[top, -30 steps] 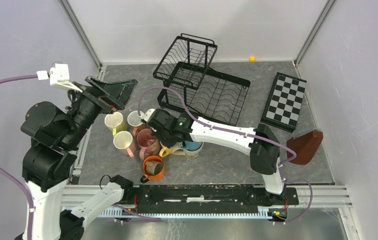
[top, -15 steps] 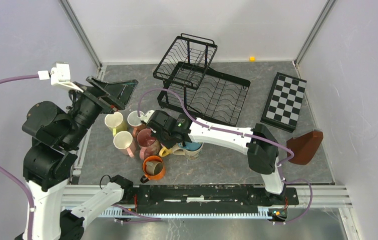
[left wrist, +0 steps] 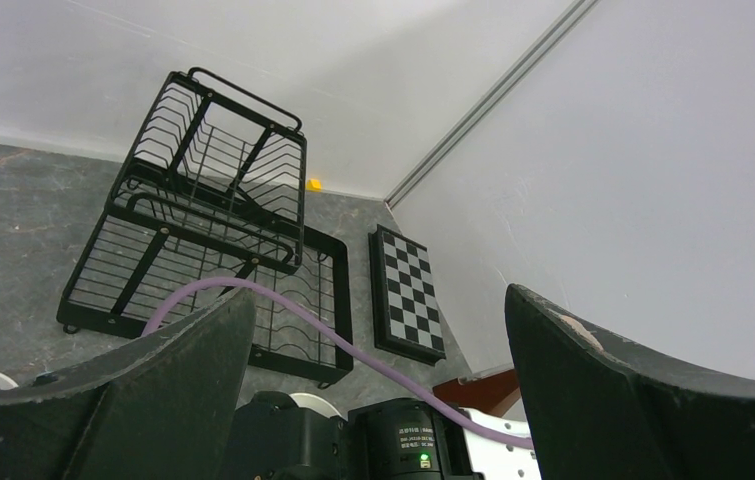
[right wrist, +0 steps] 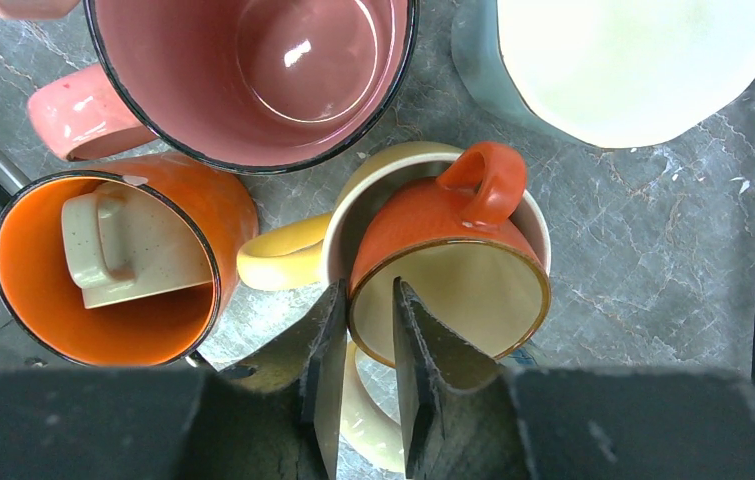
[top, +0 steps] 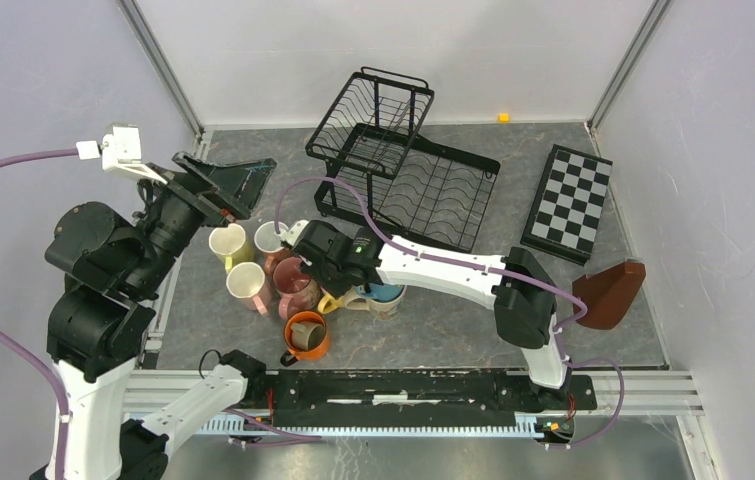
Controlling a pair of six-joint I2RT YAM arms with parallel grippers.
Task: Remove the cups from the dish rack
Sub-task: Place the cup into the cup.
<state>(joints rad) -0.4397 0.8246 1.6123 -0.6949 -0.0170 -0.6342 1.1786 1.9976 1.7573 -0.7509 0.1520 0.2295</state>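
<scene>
Jaws: left wide apart; right astride orange cup [right wrist: 431, 218], grip unclear, pink cup [right wrist: 253, 70] close.

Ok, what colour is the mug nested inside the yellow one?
Nested mug is orange, cream inside; clearest in right wrist view.

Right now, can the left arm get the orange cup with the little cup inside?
Probably yes. The orange cup stands at the bunch's near edge, nothing above it; the left gripper hangs open, the right arm farther back.
</scene>
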